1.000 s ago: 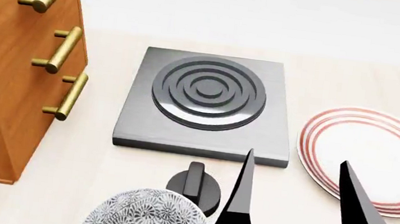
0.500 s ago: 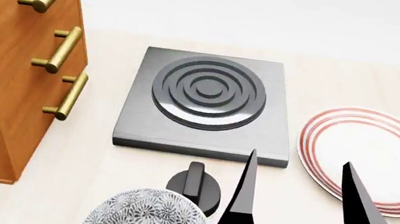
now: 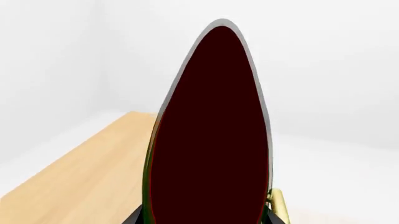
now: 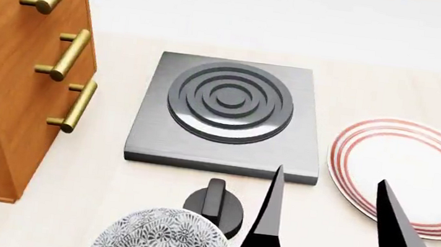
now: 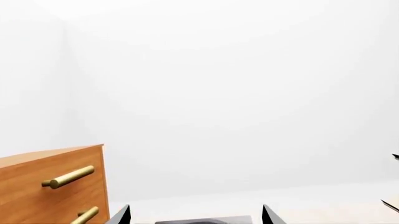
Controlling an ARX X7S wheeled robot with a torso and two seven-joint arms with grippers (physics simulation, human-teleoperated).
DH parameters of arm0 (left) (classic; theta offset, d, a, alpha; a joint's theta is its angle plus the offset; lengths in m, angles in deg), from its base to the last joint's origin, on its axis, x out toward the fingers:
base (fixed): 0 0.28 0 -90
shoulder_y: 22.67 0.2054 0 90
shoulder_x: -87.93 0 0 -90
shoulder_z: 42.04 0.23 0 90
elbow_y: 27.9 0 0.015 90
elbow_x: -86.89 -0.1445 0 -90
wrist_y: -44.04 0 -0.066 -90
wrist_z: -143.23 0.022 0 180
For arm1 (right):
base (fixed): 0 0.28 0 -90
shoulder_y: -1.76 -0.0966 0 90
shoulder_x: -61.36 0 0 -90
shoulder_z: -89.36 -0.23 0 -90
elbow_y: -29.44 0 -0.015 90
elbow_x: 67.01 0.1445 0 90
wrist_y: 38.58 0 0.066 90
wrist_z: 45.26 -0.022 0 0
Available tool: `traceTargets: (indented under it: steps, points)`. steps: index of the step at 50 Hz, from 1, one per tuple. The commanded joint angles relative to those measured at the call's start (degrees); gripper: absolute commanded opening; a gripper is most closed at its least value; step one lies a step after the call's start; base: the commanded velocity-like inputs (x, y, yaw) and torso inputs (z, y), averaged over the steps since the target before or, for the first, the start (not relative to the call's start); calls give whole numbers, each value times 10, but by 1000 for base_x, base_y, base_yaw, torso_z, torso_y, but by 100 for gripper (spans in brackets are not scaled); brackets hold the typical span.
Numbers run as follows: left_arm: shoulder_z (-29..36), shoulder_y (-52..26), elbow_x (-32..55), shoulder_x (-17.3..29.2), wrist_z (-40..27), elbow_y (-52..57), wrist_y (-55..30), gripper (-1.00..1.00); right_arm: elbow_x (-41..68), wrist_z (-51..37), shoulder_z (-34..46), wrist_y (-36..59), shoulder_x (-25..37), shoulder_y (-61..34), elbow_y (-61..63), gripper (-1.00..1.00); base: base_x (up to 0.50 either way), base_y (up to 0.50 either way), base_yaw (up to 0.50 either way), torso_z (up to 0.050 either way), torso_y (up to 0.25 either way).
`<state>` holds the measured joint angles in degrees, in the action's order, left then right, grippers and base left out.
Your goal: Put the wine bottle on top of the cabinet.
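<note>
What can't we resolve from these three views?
- Wine bottle: left wrist view shows only a dark close-up; neck, cork and label are unseen, and it is outside the head view.
- Left gripper: hidden behind the bottle, so the grasp is unconfirmed.
- Cabinet: top cut off in the head view.
- Patterned bowl: cropped at the bottom edge.

The worktop (image 4: 390, 93) is pale cream and evenly lit, with soft shadows. Beyond its far edge rises a plain white wall (image 5: 237, 93), meeting a 2nd white wall at a faint corner. In the left wrist view, a light-wood panel (image 3: 81, 172) slants across below more white wall.
</note>
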<state>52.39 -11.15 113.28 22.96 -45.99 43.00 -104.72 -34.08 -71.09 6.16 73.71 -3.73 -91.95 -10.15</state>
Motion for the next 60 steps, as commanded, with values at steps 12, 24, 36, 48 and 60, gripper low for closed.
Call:
traceTargets:
  steps: [12,24,36,48,60]
  points:
    - [-31,71,16,6,-22,26,8,-100,1,-5,5,-2,3,-1,-3,100,0,0,1,0,0]
    - [-37,89,18,7,-25,28,15,-100,0,-5,7,-6,5,0,-6,100,-3,0,2,0,0]
    - [-39,86,19,7,-32,31,10,100,1,-7,9,-7,7,0,-5,100,-2,0,1,0,0]
    - [-31,85,16,11,-26,27,14,100,3,-11,12,-6,9,-2,-4,100,0,0,0,0,0]
    - [-3,79,4,12,-13,35,36,100,3,-12,16,-8,9,-3,-6,100,0,0,0,0,0]
